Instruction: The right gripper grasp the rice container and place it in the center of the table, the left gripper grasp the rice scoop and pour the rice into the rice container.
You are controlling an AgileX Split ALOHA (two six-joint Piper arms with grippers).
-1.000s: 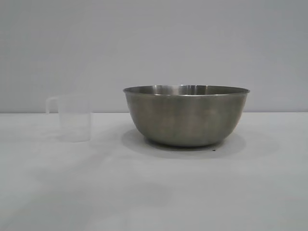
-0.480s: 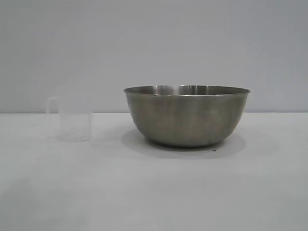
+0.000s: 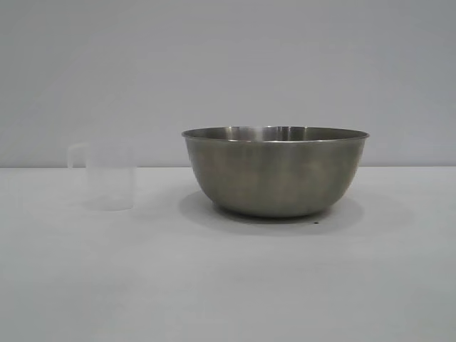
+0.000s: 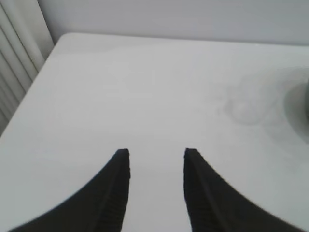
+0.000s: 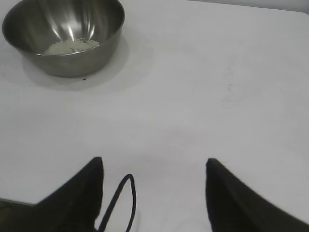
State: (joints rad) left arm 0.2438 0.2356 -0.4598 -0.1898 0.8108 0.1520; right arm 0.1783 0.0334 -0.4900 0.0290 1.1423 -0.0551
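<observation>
Two claws: the left gripper [image 4: 156, 159] hangs partly spread over bare table [image 4: 145, 96], holding nothing; the right gripper [image 5: 154, 166] gapes wider, empty. One rice container [image 3: 276, 171] sits mid-table holding rice [image 5: 71, 46], one rice scoop [image 3: 107, 175] upright beside it, both unmoved since before.

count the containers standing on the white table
2: a large round stainless-steel bowl near the middle of the white table, and a small translucent plastic measuring cup standing apart at its left.
</observation>
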